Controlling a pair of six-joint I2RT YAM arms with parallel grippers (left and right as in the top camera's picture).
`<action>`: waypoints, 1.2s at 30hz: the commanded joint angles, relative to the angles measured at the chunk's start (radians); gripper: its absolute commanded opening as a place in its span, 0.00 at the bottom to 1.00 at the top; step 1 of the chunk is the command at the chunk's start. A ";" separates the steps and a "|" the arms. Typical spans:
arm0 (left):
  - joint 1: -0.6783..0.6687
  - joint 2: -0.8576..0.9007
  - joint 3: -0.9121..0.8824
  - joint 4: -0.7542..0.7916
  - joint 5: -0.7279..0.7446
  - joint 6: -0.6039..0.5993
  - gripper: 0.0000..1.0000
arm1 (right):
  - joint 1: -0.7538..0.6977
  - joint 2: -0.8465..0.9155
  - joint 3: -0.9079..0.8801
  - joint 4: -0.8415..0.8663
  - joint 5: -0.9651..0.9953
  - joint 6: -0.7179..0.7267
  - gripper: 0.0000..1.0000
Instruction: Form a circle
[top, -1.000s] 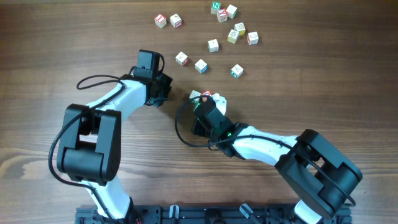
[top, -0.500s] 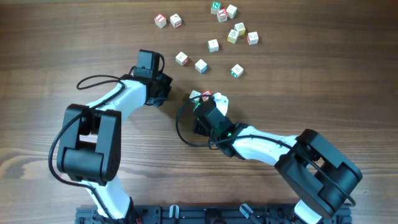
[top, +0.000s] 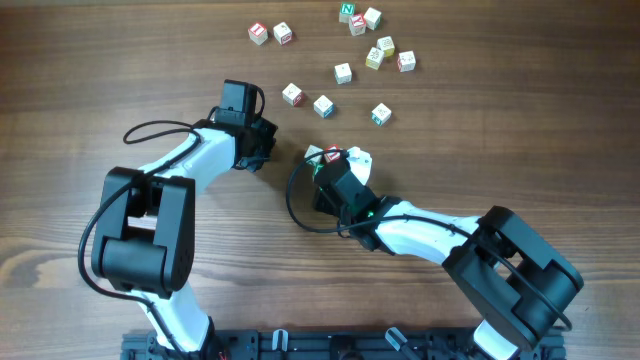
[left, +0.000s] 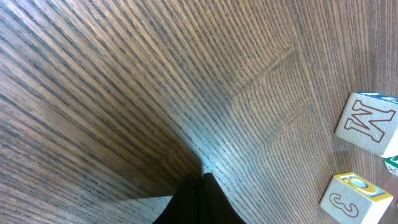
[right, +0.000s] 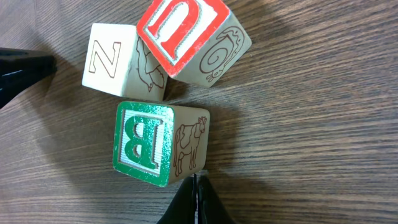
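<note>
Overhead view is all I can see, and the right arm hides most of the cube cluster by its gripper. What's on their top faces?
Observer: The right wrist view shows three: a green B cube, a plain Z cube, and a red U cube skewed against it.
Operator: Is the right gripper holding one?
Observer: No, the right gripper is shut on nothing, its tips at the green B cube's edge.
Operator: And the left gripper?
Observer: The left gripper is shut too, over bare table, with an outlined-letter cube and a 3 cube off to its side.
</note>
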 joint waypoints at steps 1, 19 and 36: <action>0.004 0.094 -0.072 -0.042 -0.107 -0.006 0.05 | -0.008 0.030 -0.008 -0.017 0.034 0.008 0.05; 0.004 0.094 -0.072 -0.044 -0.111 -0.005 0.06 | -0.034 0.029 -0.007 -0.043 0.051 0.059 0.05; 0.011 0.093 -0.072 -0.093 -0.118 -0.002 0.04 | -0.091 -0.316 -0.006 -0.272 0.294 0.053 0.05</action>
